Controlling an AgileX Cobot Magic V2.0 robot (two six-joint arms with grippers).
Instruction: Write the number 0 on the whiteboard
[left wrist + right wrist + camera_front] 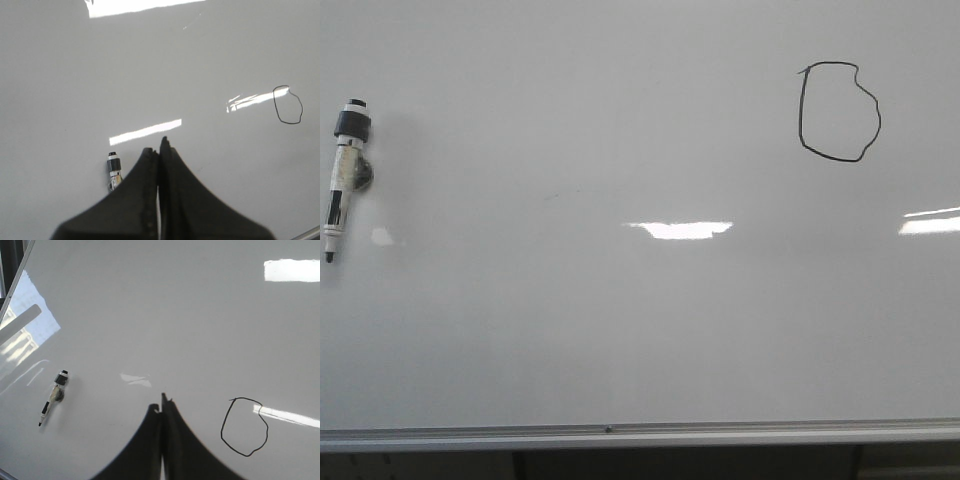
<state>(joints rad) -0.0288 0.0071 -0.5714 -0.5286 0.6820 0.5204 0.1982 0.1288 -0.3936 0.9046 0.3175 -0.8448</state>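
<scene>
Front view: number 0 point(839, 111) drawn on whiteboard point(640, 330); marker point(344, 176) laid aside, task apparently complete; left gripper point(159, 150) and right gripper point(162, 407) pressed together, empty.

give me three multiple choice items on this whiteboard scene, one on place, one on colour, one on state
1. In the front view, where on the whiteboard does the marker lie?
A. left side
B. centre
C. lower right

2. What colour is the number 0?
A. red
B. black
C. blue

3. How do both tools stand?
A. shut, holding nothing
B. wide open
C. shut on the marker

Answers:
1 A, the marker sits near the left edge.
2 B, the loop is a thin black line.
3 A, the left tool and right tool show fingers closed together while the marker lies apart on the board.
</scene>
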